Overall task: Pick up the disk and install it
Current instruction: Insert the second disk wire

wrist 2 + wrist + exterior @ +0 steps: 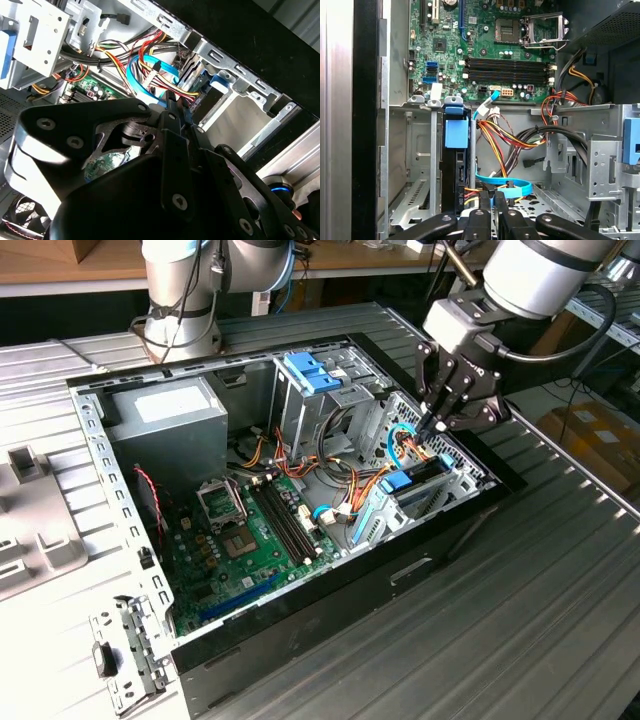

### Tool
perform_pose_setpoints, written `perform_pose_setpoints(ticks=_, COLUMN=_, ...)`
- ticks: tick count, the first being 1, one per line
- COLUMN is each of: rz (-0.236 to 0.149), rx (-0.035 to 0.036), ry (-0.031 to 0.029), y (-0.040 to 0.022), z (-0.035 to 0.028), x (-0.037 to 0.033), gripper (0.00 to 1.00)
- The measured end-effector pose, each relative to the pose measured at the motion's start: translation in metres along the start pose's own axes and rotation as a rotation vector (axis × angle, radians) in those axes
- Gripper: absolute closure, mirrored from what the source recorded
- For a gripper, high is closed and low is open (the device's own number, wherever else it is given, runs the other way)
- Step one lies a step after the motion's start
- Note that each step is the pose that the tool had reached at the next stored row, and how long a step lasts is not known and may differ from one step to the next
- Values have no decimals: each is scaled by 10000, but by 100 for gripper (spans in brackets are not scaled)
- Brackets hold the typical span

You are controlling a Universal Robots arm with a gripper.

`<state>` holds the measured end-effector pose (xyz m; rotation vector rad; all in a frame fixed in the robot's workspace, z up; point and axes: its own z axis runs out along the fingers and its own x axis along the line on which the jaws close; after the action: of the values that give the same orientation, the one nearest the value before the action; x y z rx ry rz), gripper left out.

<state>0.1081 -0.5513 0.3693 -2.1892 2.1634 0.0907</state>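
An open computer case [300,570] lies on its side on a grey metal table [520,610] with long ridges. Behind it stands the base of a second robot arm [180,300], and a wooden shelf [60,265] runs along the back. A cardboard box [590,435] sits on the floor at the exterior view's right.

Inside the case are a green circuit board [250,540], a grey power box [165,425] and bunches of red, yellow and orange wires [505,135]. A flat blue cable [507,185] curls near the drive cage [415,165].

The disk [456,165] stands on its edge in a slot of the silver drive cage, at the case's corner on the exterior view's right. It looks dark, with a blue tab [456,132] on its end.

The gripper [432,425] hangs just over the wires beside the disk. In both wrist views its black fingers [492,210] are pressed close together with something thin between them. It is not touching the disk.
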Motion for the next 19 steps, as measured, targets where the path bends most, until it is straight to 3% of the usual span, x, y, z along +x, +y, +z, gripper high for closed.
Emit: perform_pose_setpoints(ticks=19, rz=0, rx=0, ry=1, y=30, z=15, x=34, gripper=84)
